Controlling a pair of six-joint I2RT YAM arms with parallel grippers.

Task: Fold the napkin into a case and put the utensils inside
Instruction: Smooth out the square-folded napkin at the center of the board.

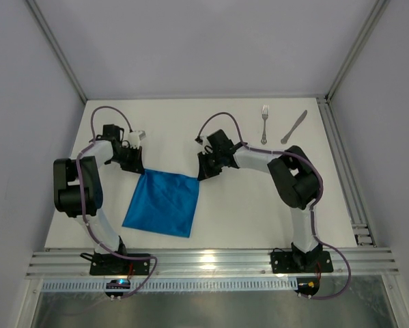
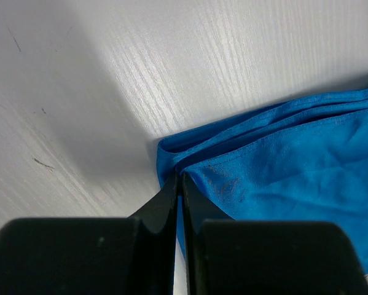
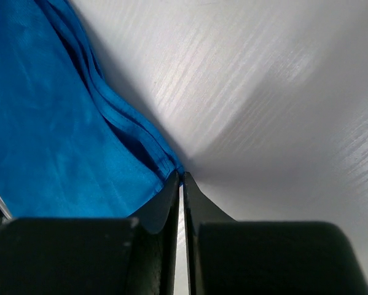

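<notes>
Top external view, and we start at the left: the left claw (image 1: 141,169) sits down low on the bench (image 1: 252,219), not far from the bench's left edge, its fingers pressed together on the far-left corner of the napkin (image 1: 162,203). Left wrist view backs that up: left claw (image 2: 179,178) is closed, with blue cloth caught between the tips and the napkin (image 2: 282,166) spreading off to the right in layered hems. The napkin itself lies flat at centre-left, a rough square turned slightly, its far edge strung between the two claws and dipping a touch to the right, its longer run heading back toward the near edge and leaning left. Bare white bench shows along its right side and its far side. Over to the right claw (image 1: 200,175): jaws together on the far-right corner, and right wrist view shows right claw (image 3: 181,178) nipped right at the hem of the napkin (image 3: 48,123). Well apart at far right, the fork (image 1: 264,124) points tines-away, nearly straight; just beside it the knife (image 1: 293,127) lies diagonal, far end leaning right, near the bench's right edge.
</notes>
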